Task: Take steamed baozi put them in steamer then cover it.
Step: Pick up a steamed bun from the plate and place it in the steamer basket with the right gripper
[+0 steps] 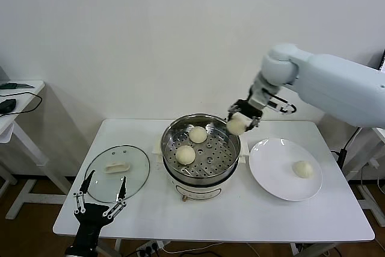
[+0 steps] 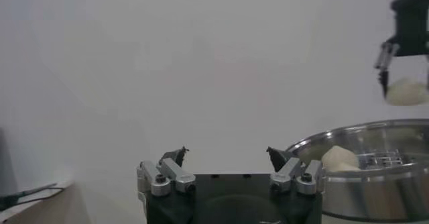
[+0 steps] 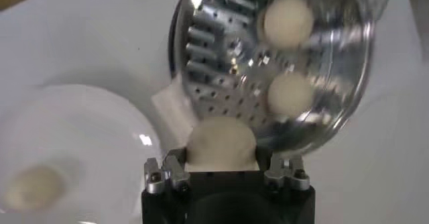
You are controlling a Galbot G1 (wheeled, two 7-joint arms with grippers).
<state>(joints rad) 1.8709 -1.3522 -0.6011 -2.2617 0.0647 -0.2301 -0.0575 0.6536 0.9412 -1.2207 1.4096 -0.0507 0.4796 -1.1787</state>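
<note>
Right gripper (image 3: 221, 172): I have it clamped on one baozi (image 1: 236, 126), hanging above the steamer's far-right rim.
Steamer (image 1: 225, 164): it lies just down and to my left of the held bun; two baozi (image 1: 186, 154) sit on its perforated floor, with bare floor on the near-right side.
Plate (image 1: 274, 173): one bun (image 1: 302, 169) remains on it, right of the steamer.
Cover (image 1: 99, 191): flat on the desk (image 1: 252, 218), left of the steamer.
Left gripper (image 1: 100, 199): fingers spread and empty, at the desk's near-left edge beside the cover; I judge it the nearer arm for the lid.

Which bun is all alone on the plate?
The small cream-white dough bun lying on the flat white plate. Two others sit in the steel steamer; the right end effector holds the fourth.
</note>
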